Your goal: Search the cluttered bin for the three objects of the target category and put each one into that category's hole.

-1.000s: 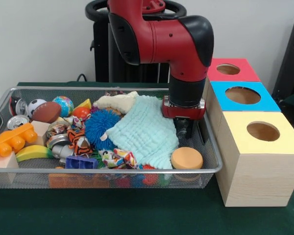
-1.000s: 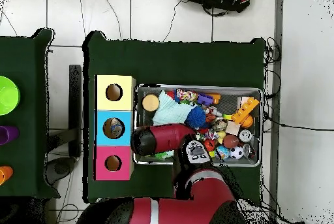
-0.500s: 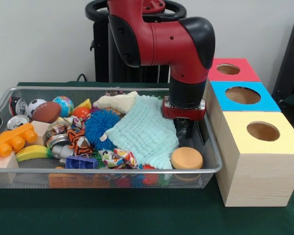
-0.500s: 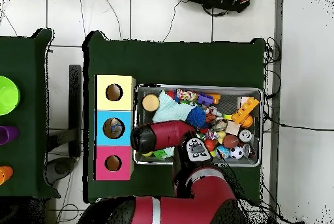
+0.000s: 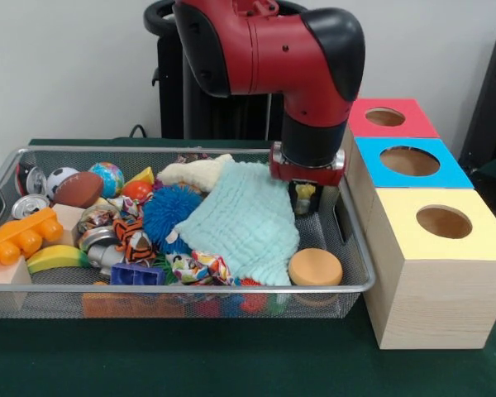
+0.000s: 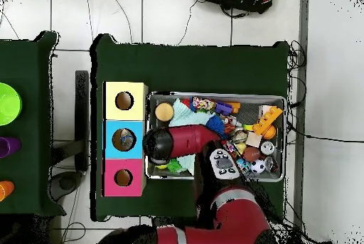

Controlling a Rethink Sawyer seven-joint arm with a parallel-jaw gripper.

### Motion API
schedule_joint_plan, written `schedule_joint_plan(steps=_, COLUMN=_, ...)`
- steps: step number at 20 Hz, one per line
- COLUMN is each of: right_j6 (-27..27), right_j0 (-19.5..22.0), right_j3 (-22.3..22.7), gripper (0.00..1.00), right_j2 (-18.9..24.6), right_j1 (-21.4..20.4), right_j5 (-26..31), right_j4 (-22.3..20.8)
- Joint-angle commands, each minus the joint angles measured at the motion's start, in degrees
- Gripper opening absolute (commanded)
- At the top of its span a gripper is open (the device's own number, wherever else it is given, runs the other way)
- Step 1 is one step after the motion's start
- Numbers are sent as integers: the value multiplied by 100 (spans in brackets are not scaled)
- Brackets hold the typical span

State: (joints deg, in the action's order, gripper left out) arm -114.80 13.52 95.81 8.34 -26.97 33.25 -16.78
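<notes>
**Lifting clear of the bin, blue box next**

Starting at the gripper (image 5: 304,198): something small with a yellowish patch sits right under the wrist, between the dark fingers, but I can't tell from here whether the jaws are clamped on it or just standing around it. Could be one of the bottles; I won't swear to it. The arm (image 5: 273,50) hangs over the right end of the bin (image 5: 190,150), just beside the rumpled mint cloth (image 5: 240,219) and above the orange disc (image 5: 315,267).

No clear bottle shows among the toys, so I reckon any left are buried, likely under that cloth. Overhead, the blue hole (image 6: 124,139) shows something pale and mottled inside, unlike the dark red and yellow ones.

My plan: rise straight until the load clears the wire rim, then slide sideways to the blue hole (image 5: 409,160), centre over it, and release low. The risk is snagging the cloth or clipping the box edge, so I go slow.
</notes>
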Motion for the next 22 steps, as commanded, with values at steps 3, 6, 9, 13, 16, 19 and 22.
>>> schedule_joint_plan(steps=3, right_j6=255, right_j0=403, right_j3=-339, gripper=0, right_j2=633, right_j1=-763, right_j5=1240, right_j4=517)
schedule_joint_plan(steps=6, right_j6=197, right_j0=527, right_j3=-336, gripper=0, right_j2=701, right_j1=-891, right_j5=1324, right_j4=663)
schedule_joint_plan(steps=9, right_j6=108, right_j0=550, right_j3=-335, gripper=0, right_j2=699, right_j1=-1030, right_j5=1362, right_j4=763)
schedule_joint_plan(steps=13, right_j6=-24, right_j0=449, right_j3=-408, gripper=0, right_j2=659, right_j1=-1236, right_j5=1591, right_j4=915)
schedule_joint_plan(steps=16, right_j6=-65, right_j0=395, right_j3=-488, gripper=0, right_j2=646, right_j1=-1281, right_j5=1728, right_j4=1018)
schedule_joint_plan(steps=19, right_j6=-87, right_j0=360, right_j3=-558, gripper=0, right_j2=616, right_j1=-1273, right_j5=1762, right_j4=1055)
schedule_joint_plan(steps=22, right_j6=-286, right_j0=171, right_j3=-590, gripper=0, right_j2=484, right_j1=-1466, right_j5=1982, right_j4=1100)
